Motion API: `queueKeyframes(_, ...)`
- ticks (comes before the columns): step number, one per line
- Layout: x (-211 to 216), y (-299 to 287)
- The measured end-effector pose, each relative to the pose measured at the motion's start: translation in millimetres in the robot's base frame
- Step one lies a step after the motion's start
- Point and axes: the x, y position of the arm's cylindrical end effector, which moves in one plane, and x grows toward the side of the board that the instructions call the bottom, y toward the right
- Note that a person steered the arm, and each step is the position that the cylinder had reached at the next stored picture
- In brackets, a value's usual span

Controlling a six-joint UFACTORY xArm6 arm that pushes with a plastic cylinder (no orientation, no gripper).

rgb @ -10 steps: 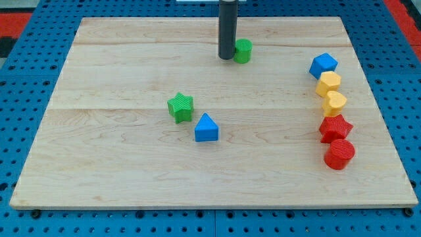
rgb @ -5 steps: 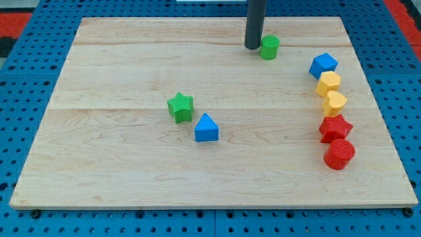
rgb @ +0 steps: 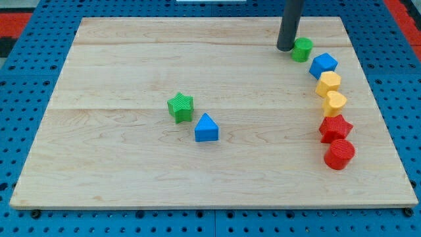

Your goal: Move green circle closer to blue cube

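The green circle (rgb: 302, 49) sits near the view's top right on the wooden board (rgb: 131, 164). The blue cube (rgb: 323, 65) lies just right of and below it, a small gap between them. My tip (rgb: 285, 48) rests against the green circle's left side. The rod rises out of the view's top.
Below the blue cube runs a column of blocks: two yellow blocks (rgb: 328, 83) (rgb: 334, 103), a red star (rgb: 335, 128) and a red cylinder (rgb: 339, 154). A green star (rgb: 180, 106) and a blue triangle (rgb: 206, 128) sit near the board's middle.
My tip has slid to the right, pushing the green circle along the board's top from the middle toward the blue cube. The other blocks have not moved.
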Motion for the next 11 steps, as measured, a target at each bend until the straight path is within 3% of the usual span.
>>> queueKeyframes(11, 12.7, 21.0)
